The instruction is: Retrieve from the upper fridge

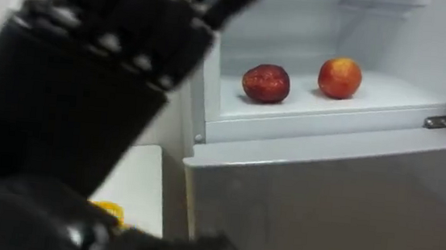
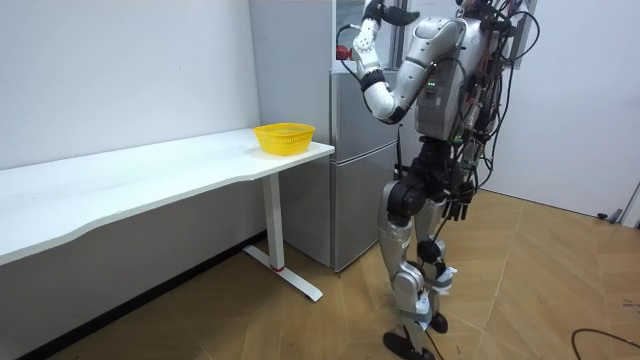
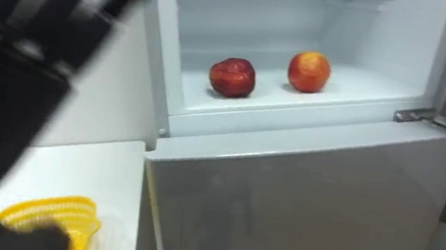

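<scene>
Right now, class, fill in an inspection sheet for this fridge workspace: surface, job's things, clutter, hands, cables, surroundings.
Surface: white shelf of the open upper fridge compartment.
Job's things: dark red fruit and orange-red fruit stand apart on the shelf, the dark one to the left.
Clutter: nothing seen.
Hands: left hand raised close to the camera, left of the compartment, fingers straight, holding nothing.
Cables: black cable on the floor; others along the robot's back.
Surroundings: yellow basket on white table left of the fridge; lower fridge door shut; wooden floor.

White wall point(image 2: 120, 70) – wood floor point(image 2: 540, 290) – long table point(image 2: 150, 180)
</scene>
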Tool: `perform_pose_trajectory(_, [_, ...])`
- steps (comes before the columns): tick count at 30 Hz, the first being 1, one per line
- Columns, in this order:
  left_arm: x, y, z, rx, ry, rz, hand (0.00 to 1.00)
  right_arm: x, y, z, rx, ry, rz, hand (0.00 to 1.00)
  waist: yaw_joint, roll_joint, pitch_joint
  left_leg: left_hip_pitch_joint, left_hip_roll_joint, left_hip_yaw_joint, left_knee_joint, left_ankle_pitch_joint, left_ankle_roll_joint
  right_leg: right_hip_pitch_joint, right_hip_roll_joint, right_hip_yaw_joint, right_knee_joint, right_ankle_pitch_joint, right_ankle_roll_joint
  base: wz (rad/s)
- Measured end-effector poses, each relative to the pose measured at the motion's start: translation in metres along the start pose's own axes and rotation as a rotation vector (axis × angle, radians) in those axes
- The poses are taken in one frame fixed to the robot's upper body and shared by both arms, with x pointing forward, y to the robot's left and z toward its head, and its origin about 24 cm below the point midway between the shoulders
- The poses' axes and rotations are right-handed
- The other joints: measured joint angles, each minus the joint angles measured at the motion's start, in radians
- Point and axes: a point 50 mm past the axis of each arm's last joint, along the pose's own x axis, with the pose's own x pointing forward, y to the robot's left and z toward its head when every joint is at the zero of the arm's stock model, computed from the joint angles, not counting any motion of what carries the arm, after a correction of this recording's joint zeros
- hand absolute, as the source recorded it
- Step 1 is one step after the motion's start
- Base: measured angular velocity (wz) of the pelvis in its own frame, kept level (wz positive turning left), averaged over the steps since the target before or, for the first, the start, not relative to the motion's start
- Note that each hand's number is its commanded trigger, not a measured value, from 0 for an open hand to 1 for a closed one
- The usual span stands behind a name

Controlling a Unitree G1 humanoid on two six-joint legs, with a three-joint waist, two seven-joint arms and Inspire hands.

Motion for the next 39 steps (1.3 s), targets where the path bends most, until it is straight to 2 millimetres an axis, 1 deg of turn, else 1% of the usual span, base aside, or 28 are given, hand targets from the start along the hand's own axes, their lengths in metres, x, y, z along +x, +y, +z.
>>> perform_pose_trajectory(2, [-0.006, 0.009, 0.012, 0.162, -0.009, 0.144, 0.00, -0.001, 0.002, -0.006, 0.009, 0.000, -0.008, 0.00, 0.028, -0.011, -0.0017, -0.003, 0.001, -0.015, 0.003, 0.000, 0.000, 0.002, -0.001, -0.013, 0.001, -0.001, -0.001, 0.15])
perform_pose_trajectory(3, [-0.008, 0.013, 0.018, 0.261, -0.012, 0.206, 0.00, -0.001, 0.005, -0.008, 0.012, 0.000, -0.011, 0.00, 0.042, -0.012, -0.0048, -0.004, 0.000, -0.018, 0.003, 0.000, 0.000, 0.002, -0.001, -0.015, 0.000, -0.001, -0.002, 0.11])
perform_pose_trajectory(4, [-0.009, 0.014, 0.021, 0.302, -0.015, 0.234, 0.00, -0.002, 0.007, -0.011, 0.010, 0.004, -0.007, 0.00, 0.044, -0.015, -0.0057, -0.004, 0.001, -0.020, 0.003, 0.000, 0.000, 0.004, -0.001, -0.017, -0.002, -0.001, -0.002, 0.13])
perform_pose_trajectory(5, [-0.011, 0.018, 0.026, 0.391, -0.021, 0.294, 0.00, -0.002, 0.009, -0.011, 0.010, 0.001, -0.003, 0.00, 0.050, -0.016, -0.0076, -0.002, 0.001, -0.028, 0.005, 0.000, 0.000, 0.013, -0.002, -0.028, -0.009, -0.001, -0.002, 0.22])
perform_pose_trajectory(6, [-0.013, 0.021, 0.031, 0.480, -0.024, 0.358, 0.00, -0.002, 0.011, -0.011, 0.011, 0.001, 0.000, 0.00, 0.054, -0.014, -0.0070, 0.000, 0.000, -0.038, 0.006, 0.000, 0.000, 0.022, -0.004, -0.039, -0.012, -0.001, -0.002, 0.26])
perform_pose_trajectory(8, [-0.016, 0.026, 0.038, 0.576, -0.047, 0.448, 0.00, -0.002, 0.012, -0.013, 0.014, 0.002, 0.002, 0.00, 0.056, -0.014, -0.0073, 0.003, 0.000, -0.057, 0.007, 0.000, 0.000, 0.038, -0.008, -0.054, -0.025, -0.001, -0.002, 0.24])
perform_pose_trajectory(11, [-0.022, 0.032, 0.050, 0.714, -0.084, 0.571, 0.00, -0.003, 0.011, -0.015, 0.037, 0.001, -0.006, 0.00, 0.070, -0.005, -0.0064, 0.004, -0.003, -0.086, 0.006, -0.001, 0.000, 0.053, -0.018, -0.083, -0.026, -0.004, 0.003, 0.29])
perform_pose_trajectory(12, [-0.024, 0.033, 0.053, 0.739, -0.093, 0.595, 0.00, -0.003, 0.011, -0.015, 0.044, 0.000, -0.008, 0.00, 0.072, -0.004, -0.0067, 0.004, -0.004, -0.090, 0.006, -0.001, 0.000, 0.055, -0.018, -0.086, -0.025, -0.005, 0.004, 0.20])
perform_pose_trajectory(13, [-0.027, 0.035, 0.060, 0.801, -0.117, 0.643, 0.00, -0.003, 0.010, -0.015, 0.051, -0.002, -0.011, 0.00, 0.084, 0.002, -0.0070, 0.007, -0.006, -0.100, 0.003, -0.001, 0.001, 0.054, -0.019, -0.089, -0.025, -0.006, 0.005, 0.09])
perform_pose_trajectory(14, [-0.032, 0.037, 0.067, 0.853, -0.139, 0.694, 0.00, -0.003, 0.010, -0.015, 0.051, -0.002, -0.012, 0.00, 0.096, 0.009, -0.0067, 0.009, -0.008, -0.103, 0.000, -0.001, 0.001, 0.053, -0.018, -0.089, -0.025, -0.006, 0.004, 0.07])
perform_pose_trajectory(17, [-0.050, 0.042, 0.084, 0.952, -0.168, 0.838, 0.00, -0.003, 0.006, -0.012, 0.061, -0.015, -0.026, 0.00, 0.109, 0.023, -0.0078, 0.005, -0.016, -0.117, 0.000, 0.000, 0.001, 0.052, -0.020, -0.096, -0.021, -0.013, 0.005, 0.10])
perform_pose_trajectory(19, [-0.060, 0.047, 0.089, 0.989, -0.160, 0.921, 0.00, -0.004, 0.003, -0.012, 0.072, -0.020, -0.038, 0.00, 0.115, 0.025, -0.0090, 0.001, -0.019, -0.130, 0.007, 0.000, 0.001, 0.054, -0.022, -0.101, -0.020, -0.018, 0.006, 0.16])
perform_pose_trajectory(21, [-0.073, 0.053, 0.092, 1.020, -0.128, 1.000, 0.00, -0.004, 0.003, -0.012, 0.092, -0.016, -0.041, 0.00, 0.123, 0.027, -0.0076, -0.006, -0.021, -0.142, 0.011, 0.000, 0.001, 0.060, -0.029, -0.120, -0.020, -0.021, 0.005, 0.20])
perform_pose_trajectory(22, [-0.086, 0.057, 0.091, 1.030, -0.072, 1.053, 0.00, -0.004, 0.003, -0.013, 0.095, -0.014, -0.039, 0.00, 0.122, 0.029, -0.0072, -0.009, -0.024, -0.156, 0.018, 0.000, 0.001, 0.061, -0.037, -0.133, -0.022, -0.024, 0.004, 0.29])
perform_pose_trajectory(24, [-0.121, 0.070, 0.083, 1.064, 0.131, 1.180, 0.00, -0.004, 0.004, -0.016, 0.097, 0.012, -0.038, 0.00, 0.120, 0.033, -0.0054, -0.021, -0.030, -0.188, 0.022, 0.000, 0.001, 0.063, -0.038, -0.156, -0.024, -0.030, 0.006, 0.39])
perform_pose_trajectory(25, [-0.132, 0.073, 0.080, 1.068, 0.195, 1.215, 0.00, -0.004, 0.004, -0.017, 0.097, 0.018, -0.037, 0.00, 0.121, 0.033, -0.0054, -0.024, -0.031, -0.192, 0.023, 0.000, 0.001, 0.063, -0.038, -0.160, -0.024, -0.032, 0.007, 0.26])
perform_pose_trajectory(26, [-0.159, 0.076, 0.074, 1.058, 0.329, 1.293, 0.00, -0.004, 0.003, -0.018, 0.098, 0.031, -0.038, 0.00, 0.124, 0.034, -0.0052, -0.025, -0.032, -0.196, 0.023, 0.000, 0.001, 0.061, -0.044, -0.162, -0.020, -0.035, 0.007, 0.10])
perform_pose_trajectory(27, [-0.177, 0.076, 0.072, 1.050, 0.406, 1.343, 0.00, -0.004, 0.003, -0.019, 0.099, 0.035, -0.040, 0.00, 0.126, 0.030, -0.0074, -0.025, -0.033, -0.197, 0.024, 0.001, 0.001, 0.061, -0.048, -0.167, -0.018, -0.038, 0.007, 0.10])
perform_pose_trajectory(28, [-0.211, 0.072, 0.066, 1.020, 0.562, 1.450, 0.00, -0.004, 0.002, -0.019, 0.098, 0.041, -0.041, 0.00, 0.120, 0.035, -0.0046, -0.026, -0.036, -0.205, 0.024, 0.001, 0.002, 0.062, -0.053, -0.177, -0.014, -0.043, 0.008, 0.14])
perform_pose_trajectory(30, [-0.275, 0.056, 0.048, 0.908, 0.848, 1.647, 0.00, -0.004, 0.004, -0.019, 0.097, 0.050, -0.035, 0.00, 0.123, 0.019, -0.0058, -0.027, -0.041, -0.213, 0.022, 0.001, 0.002, 0.059, -0.056, -0.182, -0.001, -0.055, 0.011, 0.16])
perform_pose_trajectory(31, [-0.290, 0.050, 0.043, 0.879, 0.915, 1.689, 0.00, -0.004, 0.004, -0.018, 0.096, 0.051, -0.034, 0.00, 0.123, 0.015, -0.0049, -0.028, -0.041, -0.216, 0.022, 0.001, 0.002, 0.058, -0.057, -0.183, -0.002, -0.055, 0.011, 0.13])
perform_pose_trajectory(32, [-0.319, 0.035, 0.034, 0.828, 1.065, 1.756, 0.00, -0.003, 0.002, -0.016, 0.092, 0.050, -0.037, 0.00, 0.123, 0.004, -0.0027, -0.033, -0.041, -0.222, 0.023, 0.001, 0.002, 0.058, -0.057, -0.192, -0.006, -0.055, 0.011, 0.17])
perform_pose_trajectory(33, [-0.343, 0.021, 0.025, 0.773, 1.212, 1.799, 0.00, -0.002, 0.000, -0.012, 0.095, 0.049, -0.040, 0.00, 0.121, 0.001, -0.0030, -0.035, -0.042, -0.228, 0.023, 0.001, 0.002, 0.061, -0.057, -0.202, -0.008, -0.055, 0.011, 0.17])
perform_pose_trajectory(34, [-0.353, 0.014, 0.022, 0.745, 1.280, 1.811, 0.00, -0.002, -0.001, -0.011, 0.099, 0.048, -0.041, 0.00, 0.121, -0.004, -0.0008, -0.035, -0.041, -0.229, 0.023, 0.001, 0.002, 0.061, -0.057, -0.204, -0.008, -0.055, 0.010, 0.14])
perform_pose_trajectory(35, [-0.370, 0.001, 0.017, 0.693, 1.399, 1.826, 0.00, -0.002, -0.002, -0.009, 0.105, 0.042, -0.043, 0.00, 0.120, -0.017, 0.0007, -0.039, -0.041, -0.234, 0.024, 0.000, 0.001, 0.061, -0.057, -0.205, -0.011, -0.055, 0.010, 0.07])
perform_pose_trajectory(36, [-0.377, -0.006, 0.014, 0.668, 1.449, 1.824, 0.00, -0.002, -0.003, -0.008, 0.107, 0.039, -0.045, 0.00, 0.120, -0.024, 0.0008, -0.040, -0.041, -0.235, 0.024, 0.000, 0.001, 0.061, -0.057, -0.205, -0.012, -0.055, 0.010, 0.07])
perform_pose_trajectory(38, [-0.403, -0.035, 0.006, 0.556, 1.659, 1.809, 0.00, -0.002, -0.006, -0.004, 0.109, 0.022, -0.054, 0.00, 0.120, -0.027, 0.0007, -0.038, -0.038, -0.235, 0.022, 0.000, 0.001, 0.071, -0.056, -0.205, -0.023, -0.054, 0.011, 0.02])
perform_pose_trajectory(39, [-0.408, -0.042, 0.004, 0.528, 1.707, 1.802, 0.00, -0.002, -0.005, -0.004, 0.112, 0.021, -0.052, 0.00, 0.120, -0.027, 0.0007, -0.036, -0.038, -0.236, 0.022, 0.000, 0.001, 0.075, -0.056, -0.205, -0.026, -0.054, 0.011, 0.00])
